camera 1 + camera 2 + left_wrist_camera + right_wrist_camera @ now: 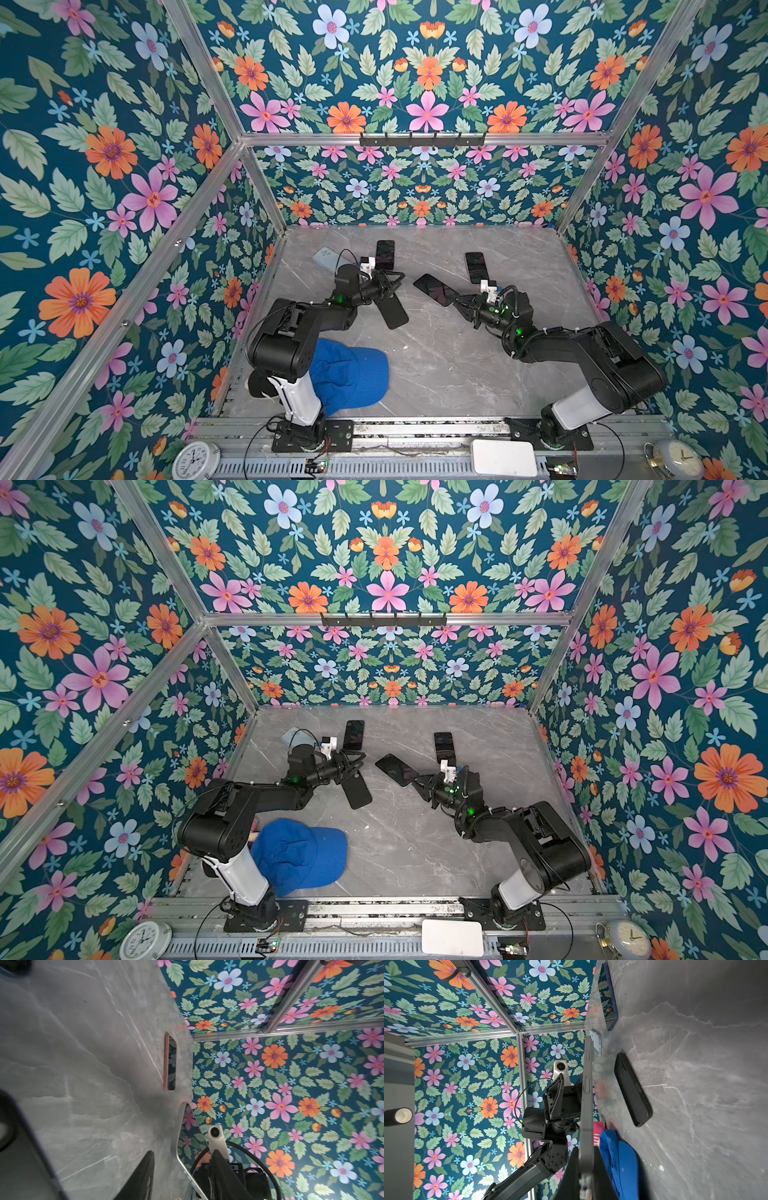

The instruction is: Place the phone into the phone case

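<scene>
A blue cap (353,376) is seen lying on the grey marbled tabletop (449,365), near its front left corner. Along the front rail, a round white clock (195,460) is set at the left, a white rectangular box (503,457) right of the middle, and a second clock (677,459) at the far right. A black hook rail (422,140) is fixed to the aluminium frame (291,139) on the floral back wall (428,62)

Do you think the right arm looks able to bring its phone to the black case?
Probably yes: bare table lies between the phone and the black case, though the left gripper hovers close over one end.
</scene>
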Available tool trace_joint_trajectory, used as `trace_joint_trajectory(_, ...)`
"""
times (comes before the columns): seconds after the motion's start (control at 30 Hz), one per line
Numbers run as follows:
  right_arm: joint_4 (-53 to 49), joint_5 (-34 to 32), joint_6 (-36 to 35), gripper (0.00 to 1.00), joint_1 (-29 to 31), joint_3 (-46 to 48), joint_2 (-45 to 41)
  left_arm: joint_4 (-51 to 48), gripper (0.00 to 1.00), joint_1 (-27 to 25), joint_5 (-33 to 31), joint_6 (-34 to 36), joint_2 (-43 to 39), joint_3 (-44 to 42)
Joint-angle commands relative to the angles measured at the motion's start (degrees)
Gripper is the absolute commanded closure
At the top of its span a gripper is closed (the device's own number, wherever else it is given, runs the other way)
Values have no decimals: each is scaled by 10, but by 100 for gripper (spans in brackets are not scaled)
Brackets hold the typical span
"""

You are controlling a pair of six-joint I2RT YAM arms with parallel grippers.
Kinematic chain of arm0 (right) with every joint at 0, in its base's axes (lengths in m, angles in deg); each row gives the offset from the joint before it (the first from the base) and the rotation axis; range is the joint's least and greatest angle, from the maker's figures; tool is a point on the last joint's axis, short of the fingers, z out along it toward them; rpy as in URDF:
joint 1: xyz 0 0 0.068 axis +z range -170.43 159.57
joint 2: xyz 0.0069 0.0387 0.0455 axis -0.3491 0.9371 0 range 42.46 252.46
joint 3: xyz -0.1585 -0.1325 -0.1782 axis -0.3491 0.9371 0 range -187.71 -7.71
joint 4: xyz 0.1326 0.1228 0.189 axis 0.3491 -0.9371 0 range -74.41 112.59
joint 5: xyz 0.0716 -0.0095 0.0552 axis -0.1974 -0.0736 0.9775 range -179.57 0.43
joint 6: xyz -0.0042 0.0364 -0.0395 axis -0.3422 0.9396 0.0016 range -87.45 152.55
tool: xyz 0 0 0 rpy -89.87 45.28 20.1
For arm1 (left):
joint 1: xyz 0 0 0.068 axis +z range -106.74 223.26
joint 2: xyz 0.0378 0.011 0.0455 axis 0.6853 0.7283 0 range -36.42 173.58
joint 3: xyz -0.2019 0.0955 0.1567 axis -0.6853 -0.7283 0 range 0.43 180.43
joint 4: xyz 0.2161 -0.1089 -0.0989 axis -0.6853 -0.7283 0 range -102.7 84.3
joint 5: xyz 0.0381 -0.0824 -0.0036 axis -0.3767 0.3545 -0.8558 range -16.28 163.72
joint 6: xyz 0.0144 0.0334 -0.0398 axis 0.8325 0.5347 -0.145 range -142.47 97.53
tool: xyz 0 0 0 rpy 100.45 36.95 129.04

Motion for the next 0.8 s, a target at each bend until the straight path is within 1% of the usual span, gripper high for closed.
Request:
trace_joint_trajectory(0.0, -11, 17, -22, 100, 1, -8, -7, -206, 53, 15, -34, 138, -26, 28)
trace_joint_trajectory(0.03, -19, 19, -27, 100, 2, -10, -8, -267, 53, 19, -53, 171, -31, 45)
trace_joint_trajectory(0.07, -21, 20, -32, 100, 3, -13, -10, -312, 53, 25, -70, 197, -32, 60)
trace_joint_trajectory(0.1, -44, 23, -37, 100, 4, -17, -11, -345, 52, 29, -85, 215, -31, 71)
trace_joint_trajectory(0.2, -71, 30, -52, 100, 8, -27, -11, -414, 51, 47, -116, 260, -20, 107)
trace_joint_trajectory(0.27, -110, 39, -65, 100, 12, -41, -12, -479, 50, 57, -150, 303, -2, 146)
trace_joint_trajectory(0.33, -145, 43, -80, 100, 21, -54, -12, -527, 48, 60, -169, 333, 16, 185)
trace_joint_trajectory(0.43, -178, 45, -93, 100, 32, -67, -11, -549, 45, 62, -176, 349, 48, 221)
trace_joint_trajectory(0.57, -211, 51, -114, 100, 40, -83, -2, -535, 44, 62, -173, 346, 96, 243)
trace_joint_trajectory(0.77, -204, 64, -112, 100, 45, -93, 18, -516, 43, 58, -152, 342, 132, 251)
